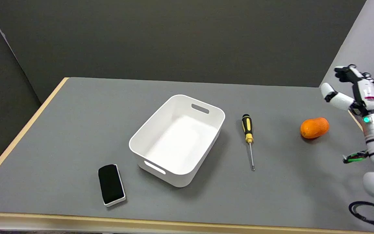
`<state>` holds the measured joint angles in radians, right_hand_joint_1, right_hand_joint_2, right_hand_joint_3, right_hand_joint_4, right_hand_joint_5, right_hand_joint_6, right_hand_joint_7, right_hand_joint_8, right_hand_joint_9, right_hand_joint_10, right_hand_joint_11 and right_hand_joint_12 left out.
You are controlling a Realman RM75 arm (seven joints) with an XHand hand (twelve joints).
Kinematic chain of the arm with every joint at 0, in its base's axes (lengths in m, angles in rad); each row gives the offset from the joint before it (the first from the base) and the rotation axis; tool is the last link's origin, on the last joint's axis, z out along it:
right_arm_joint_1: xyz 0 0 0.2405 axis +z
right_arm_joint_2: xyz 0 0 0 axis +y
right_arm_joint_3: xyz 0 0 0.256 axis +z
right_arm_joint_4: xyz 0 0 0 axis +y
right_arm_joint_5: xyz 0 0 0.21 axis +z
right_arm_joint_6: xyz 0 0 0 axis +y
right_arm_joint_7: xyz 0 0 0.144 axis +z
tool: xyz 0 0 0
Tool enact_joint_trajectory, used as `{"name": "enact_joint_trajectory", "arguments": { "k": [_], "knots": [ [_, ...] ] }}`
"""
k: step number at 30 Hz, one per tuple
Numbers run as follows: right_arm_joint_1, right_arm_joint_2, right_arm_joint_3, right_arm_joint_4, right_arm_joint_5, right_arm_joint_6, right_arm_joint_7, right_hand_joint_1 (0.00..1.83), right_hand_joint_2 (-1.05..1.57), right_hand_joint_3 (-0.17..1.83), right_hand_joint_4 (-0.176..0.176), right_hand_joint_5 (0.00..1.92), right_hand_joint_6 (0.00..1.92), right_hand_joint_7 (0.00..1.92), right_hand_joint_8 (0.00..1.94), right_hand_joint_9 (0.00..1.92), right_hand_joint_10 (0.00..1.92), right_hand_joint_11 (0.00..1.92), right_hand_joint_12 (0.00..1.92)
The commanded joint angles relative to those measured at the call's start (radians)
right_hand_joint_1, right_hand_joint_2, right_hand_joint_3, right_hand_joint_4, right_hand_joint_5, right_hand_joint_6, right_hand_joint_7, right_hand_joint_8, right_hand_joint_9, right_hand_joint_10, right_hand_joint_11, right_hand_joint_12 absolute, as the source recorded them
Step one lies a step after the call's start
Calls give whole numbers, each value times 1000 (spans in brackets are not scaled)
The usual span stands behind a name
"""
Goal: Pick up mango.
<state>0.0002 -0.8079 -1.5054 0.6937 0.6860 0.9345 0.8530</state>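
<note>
An orange mango (315,127) lies on the grey table (76,136) at the right side. My right hand (352,89) hangs in the air just right of and behind the mango, apart from it. Its fingers are spread and nothing is in them. The white arm reaches up from the lower right corner.
A white bin (178,139) with cut-out handles stands empty at the table's middle. A black-and-yellow screwdriver (248,136) lies between the bin and the mango. A black eraser block (111,184) sits near the front edge. A black cable (370,213) loops at the lower right.
</note>
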Motion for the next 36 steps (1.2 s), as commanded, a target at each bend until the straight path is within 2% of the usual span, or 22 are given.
{"name": "enact_joint_trajectory", "arguments": {
  "k": [1, 4, 9, 13, 19, 24, 29, 34, 36],
  "knots": [
    [-17, 230, 65, 395, -200, -736, -154, 456, 620, 866, 5, 318, 589, 454, 508, 339, 961, 59, 1261],
    [-55, 238, 97, 410, -235, -705, -147, 426, 616, 842, 42, 333, 605, 481, 502, 355, 959, 104, 1265],
    [-229, 306, 237, 503, -254, -701, -145, 391, 589, 867, 96, 328, 618, 466, 473, 348, 870, 127, 1261],
    [-350, 332, 312, 565, -254, -695, -145, 373, 578, 878, 109, 301, 570, 416, 415, 312, 793, 100, 1212],
    [-564, 340, 442, 632, -279, -686, -145, 364, 564, 922, 121, 263, 528, 350, 381, 283, 711, 81, 1181],
    [-676, 330, 507, 652, -309, -659, -145, 366, 558, 948, 129, 216, 471, 281, 339, 245, 643, 62, 1140],
    [-764, 335, 548, 672, -353, -644, -145, 389, 546, 959, 119, 139, 388, 202, 293, 203, 590, 39, 1097],
    [-829, 370, 551, 702, -478, -675, -136, 408, 525, 961, 103, 68, 298, 114, 254, 136, 532, 10, 1051],
    [-833, 374, 546, 713, -528, -680, -101, 345, 488, 957, 89, 19, 209, 47, 217, 69, 504, 7, 970]
  ]
}}
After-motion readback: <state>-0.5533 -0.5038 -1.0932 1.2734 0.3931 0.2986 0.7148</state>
